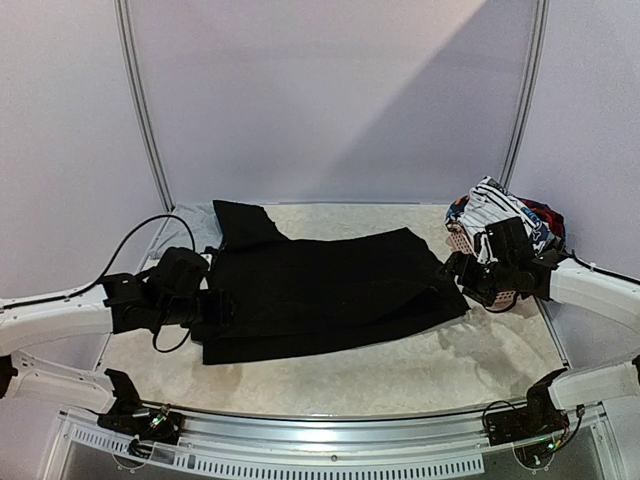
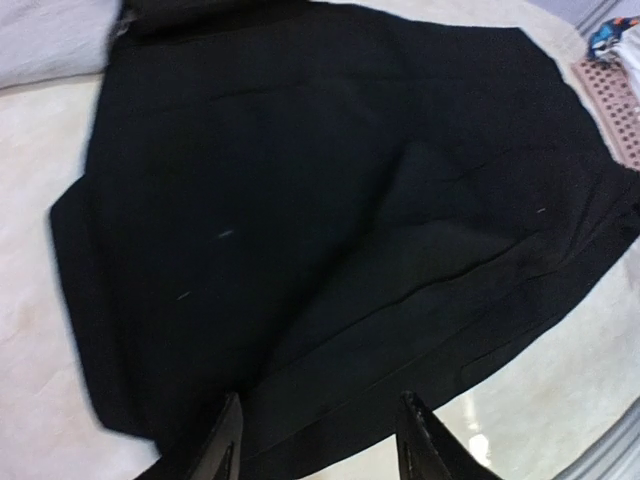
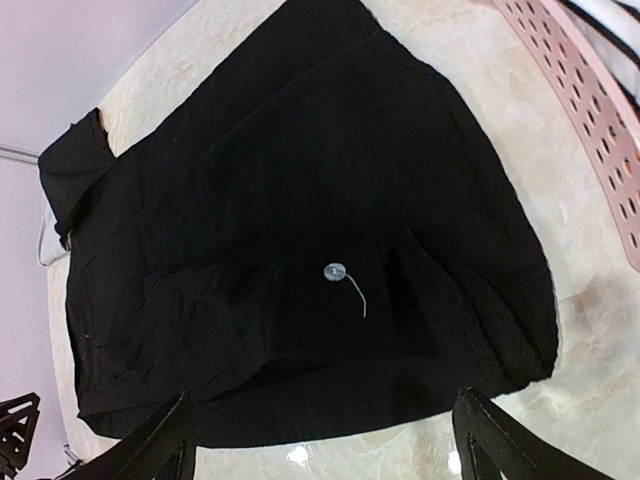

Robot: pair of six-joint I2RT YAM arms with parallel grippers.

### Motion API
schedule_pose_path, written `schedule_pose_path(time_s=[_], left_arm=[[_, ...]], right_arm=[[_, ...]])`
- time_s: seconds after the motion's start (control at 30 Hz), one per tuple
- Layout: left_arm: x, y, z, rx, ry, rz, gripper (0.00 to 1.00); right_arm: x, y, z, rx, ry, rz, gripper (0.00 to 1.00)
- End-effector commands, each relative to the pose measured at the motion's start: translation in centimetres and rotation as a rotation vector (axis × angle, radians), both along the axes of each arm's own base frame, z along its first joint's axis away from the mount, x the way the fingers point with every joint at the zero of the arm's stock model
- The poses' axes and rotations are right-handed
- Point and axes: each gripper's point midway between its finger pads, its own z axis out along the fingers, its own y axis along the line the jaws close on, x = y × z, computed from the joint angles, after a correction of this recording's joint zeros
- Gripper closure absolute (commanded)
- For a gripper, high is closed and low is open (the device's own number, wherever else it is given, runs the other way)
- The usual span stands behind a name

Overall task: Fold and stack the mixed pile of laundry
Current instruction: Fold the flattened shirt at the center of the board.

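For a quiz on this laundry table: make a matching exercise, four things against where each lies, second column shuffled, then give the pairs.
Things:
1. black trousers
2. pink basket
3. light grey garment
4. white striped piece

Places:
A. heaped in the basket
B. far left corner, at the black cloth's edge
C. spread flat across the middle of the table
D. far right side

Pairs: 1-C; 2-D; 3-B; 4-A
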Motion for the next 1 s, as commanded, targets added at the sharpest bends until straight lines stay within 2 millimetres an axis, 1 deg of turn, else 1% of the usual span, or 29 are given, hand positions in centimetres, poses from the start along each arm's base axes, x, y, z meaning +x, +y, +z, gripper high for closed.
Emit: schedule_pose_path(time_s=[0.0,0.07,0.13,0.2,0.37,0.47,0.6,0.7,0.73,0.8,0.87,0.97], left_arm=[[1.9,-5.7,2.5,-0.072,-0.056,-0.166,0.5],[2.4,-7.3,2.5,-0.067,-0.055,-0.202,0.52],[2.9,-8.7,2.2,-0.069,-0.052,-0.228,0.54],[3.2,-9.6,2.0,-0.074,-0.051,-0.247,0.55],[4.0,-10.7,0.8,-0.066,-0.05,-0.264,0.59],[4.3,-11.0,-0.2,-0.055,-0.047,-0.269,0.61],[4.4,-11.0,-1.1,-0.049,-0.045,-0.265,0.63],[4.4,-11.0,-1.1,-0.049,-0.047,-0.267,0.64],[4.3,-11.4,-0.7,-0.056,-0.053,-0.283,0.64],[3.9,-12.8,0.6,-0.055,-0.084,-0.338,0.63],[3.5,-14.3,1.3,-0.001,-0.117,-0.392,0.58],[3.3,-17.0,2.0,0.049,-0.155,-0.464,0.51]], right_arm=[[0.9,0.6,-1.3,0.101,0.031,0.003,0.13],[1.3,0.6,-2.6,0.114,0.061,0.004,0.14],[1.5,1.0,-3.5,0.144,0.077,0.013,0.16],[1.6,1.3,-4.4,0.156,0.098,0.011,0.17],[1.7,1.4,-5.5,0.175,0.123,-0.005,0.17],[1.8,1.6,-5.7,0.192,0.124,-0.009,0.17],[1.7,2.0,-5.4,0.228,0.112,-0.001,0.19],[1.4,1.7,-4.7,0.231,0.104,-0.015,0.17],[1.3,1.5,-4.6,0.232,0.104,-0.03,0.16],[1.0,1.2,-4.0,0.251,0.097,-0.062,0.13],[0.7,0.7,-3.5,0.269,0.086,-0.102,0.07],[0.4,-1.2,-3.2,0.224,0.072,-0.2,0.03]])
